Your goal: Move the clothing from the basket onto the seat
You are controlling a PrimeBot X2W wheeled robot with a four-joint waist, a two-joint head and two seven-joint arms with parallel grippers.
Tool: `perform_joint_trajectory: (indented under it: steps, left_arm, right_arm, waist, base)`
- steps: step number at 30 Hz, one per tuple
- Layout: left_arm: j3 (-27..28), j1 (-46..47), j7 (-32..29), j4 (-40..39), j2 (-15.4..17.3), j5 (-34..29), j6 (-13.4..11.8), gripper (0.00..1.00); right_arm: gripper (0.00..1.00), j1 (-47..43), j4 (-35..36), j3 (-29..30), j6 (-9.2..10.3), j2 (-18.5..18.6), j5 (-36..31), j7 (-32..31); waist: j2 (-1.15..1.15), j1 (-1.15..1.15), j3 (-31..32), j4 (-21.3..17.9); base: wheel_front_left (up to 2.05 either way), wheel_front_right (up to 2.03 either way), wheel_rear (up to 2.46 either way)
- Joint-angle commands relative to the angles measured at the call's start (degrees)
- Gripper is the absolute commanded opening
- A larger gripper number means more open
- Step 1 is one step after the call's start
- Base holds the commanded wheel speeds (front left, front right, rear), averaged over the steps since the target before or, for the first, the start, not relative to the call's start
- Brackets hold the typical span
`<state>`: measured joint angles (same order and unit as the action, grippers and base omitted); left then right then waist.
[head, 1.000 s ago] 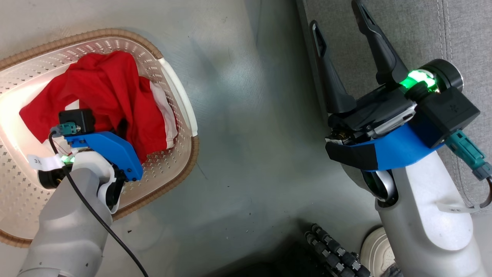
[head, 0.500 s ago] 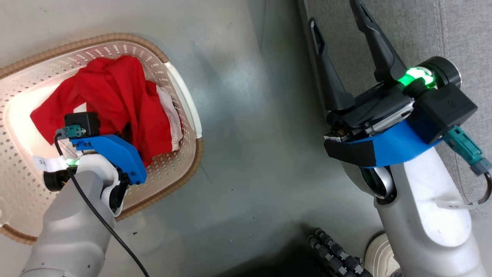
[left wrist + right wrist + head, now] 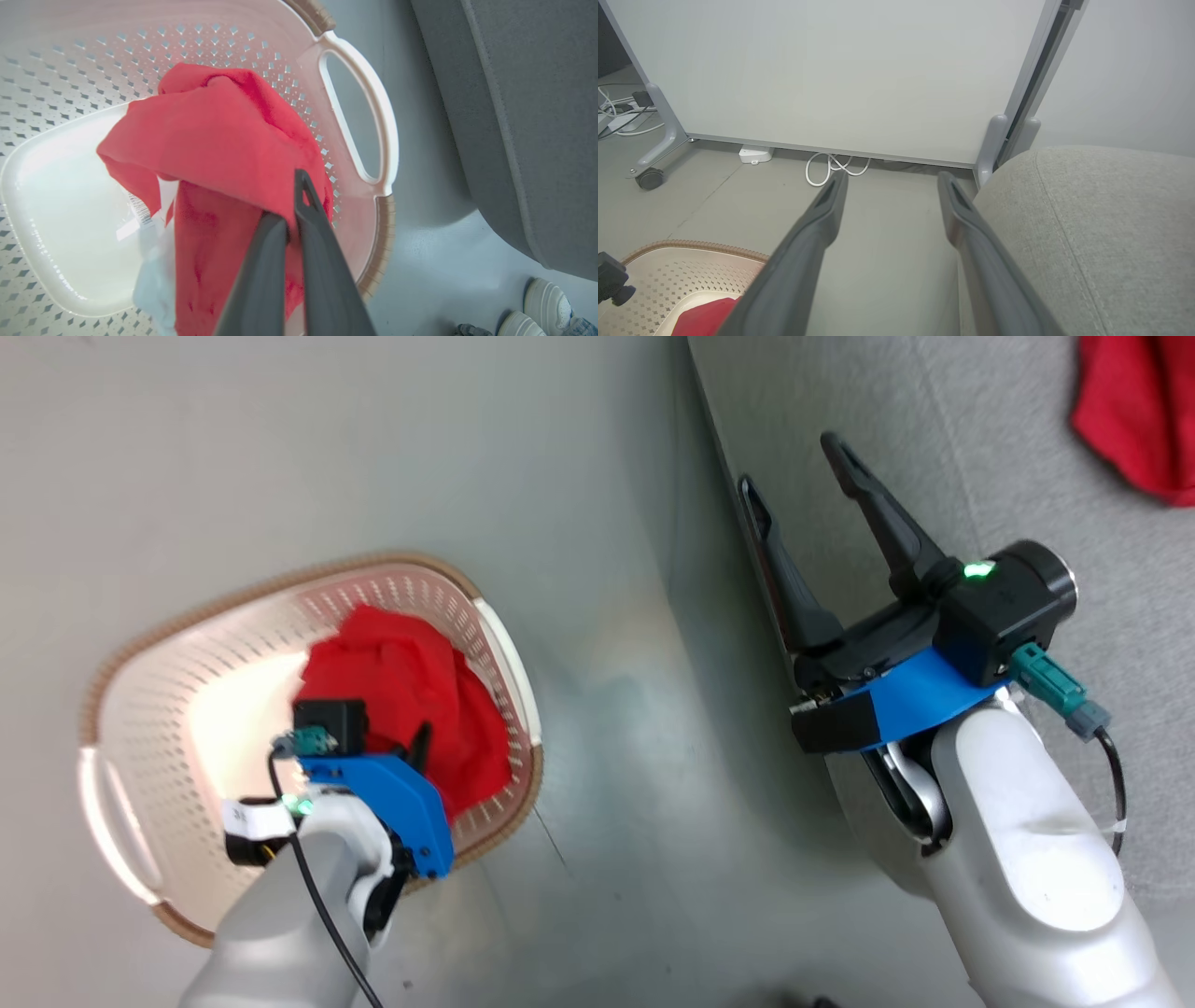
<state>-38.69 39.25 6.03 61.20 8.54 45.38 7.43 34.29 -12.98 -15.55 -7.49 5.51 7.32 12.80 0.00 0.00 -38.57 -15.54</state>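
Now the left gripper (image 3: 288,196) is clenched on a fold of the red garment (image 3: 219,140) inside the basket (image 3: 383,140). A good lift goes straight up and high, so the trailing cloth comes clear of the basket before swinging to the seat (image 3: 934,429). The garment hangs soft and bunched, with pale cloth beneath. Another red piece (image 3: 1139,411) lies on the seat. The right gripper (image 3: 789,460) hangs spread and empty.

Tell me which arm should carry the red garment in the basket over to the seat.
Left. The left gripper is shut on the red garment in the basket. The right gripper hangs open and empty by the seat.
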Motion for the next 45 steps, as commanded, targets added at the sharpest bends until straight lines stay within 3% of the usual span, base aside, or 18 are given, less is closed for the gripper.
perform_joint_trajectory:
  steps: [1,10,19,27,36,45]
  left_arm:
    - [-0.62,-0.83,0.18,-0.13,-0.12,0.26,0.03,0.0]
    - [-8.02,-5.21,1.22,-4.56,-1.85,4.05,0.03,0.0]
    - [-16.77,-3.44,1.95,-10.61,-2.05,6.14,0.03,0.0]
    - [-21.02,1.85,3.15,-14.38,-2.38,8.26,0.03,0.0]
    - [-23.54,8.13,4.73,-15.58,-3.42,10.15,0.03,0.0]
    - [-25.51,8.41,5.93,-14.17,-3.62,12.3,0.03,0.0]
  right_arm:
    - [1.0,-1.15,-0.43,0.01,-0.01,0.63,0.5,-0.03]
    - [1.0,-7.21,-2.62,0.07,-0.01,3.54,2.54,-2.53]
    - [1.0,-14.25,-1.7,1.26,-0.01,4.08,3.87,-5.35]
    - [1.0,-18.76,-0.77,1.2,-0.01,3.6,4.38,-7.18]
    - [1.0,-20.76,0.7,0.58,-0.01,3.63,4.53,-8.48]
    - [1.0,-20.87,1.12,-1.12,-0.01,3.36,4.87,-9.01]
  waist:
    - [0.0,0.0,7.91,3.19]
    - [0.0,0.0,24.14,8.11]
    - [0.0,0.0,34.07,12.38]
    - [0.0,0.0,38.71,14.28]
    - [0.0,0.0,40.29,15.12]
    - [0.0,0.0,40.36,14.73]
  base:
    - [0.0,0.0,0.0]
    - [0.0,0.0,0.0]
    - [0.0,0.0,0.0]
    - [0.0,0.0,0.0]
    - [0.0,0.0,0.0]
    - [0.0,0.0,0.0]
